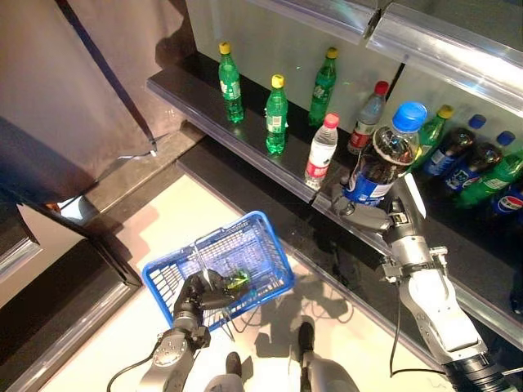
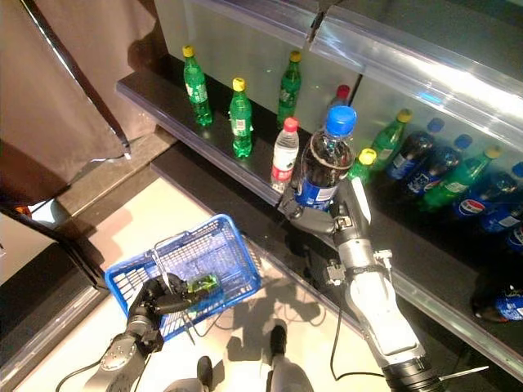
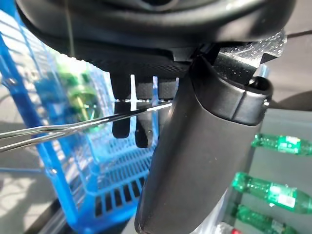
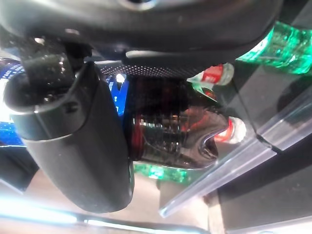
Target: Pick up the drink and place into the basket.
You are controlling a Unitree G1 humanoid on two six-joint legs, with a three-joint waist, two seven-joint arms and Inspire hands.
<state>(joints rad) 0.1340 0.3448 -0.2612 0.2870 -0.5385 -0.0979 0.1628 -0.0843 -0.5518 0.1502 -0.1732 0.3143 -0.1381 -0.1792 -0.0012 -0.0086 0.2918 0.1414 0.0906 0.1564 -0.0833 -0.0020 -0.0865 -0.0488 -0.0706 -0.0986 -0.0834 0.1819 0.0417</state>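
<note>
Right hand (image 2: 320,219): fingers curling round cola bottle (image 2: 323,163), holding it upright above them.
Left hand (image 1: 198,296): fingers gripping wire handle of blue basket (image 1: 176,269), hanging low, leftward of the bottle.

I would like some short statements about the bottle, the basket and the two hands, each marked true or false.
1. The right hand holds a dark cola bottle with a blue cap. True.
2. The cola bottle is already inside the basket. False: it is in the air in front of the shelf, to the right of the basket.
3. The left hand holds the basket by its wire handle. True.
4. The basket is red. False: it is blue.
5. The basket holds nothing. False: a green object lies in it.
</note>
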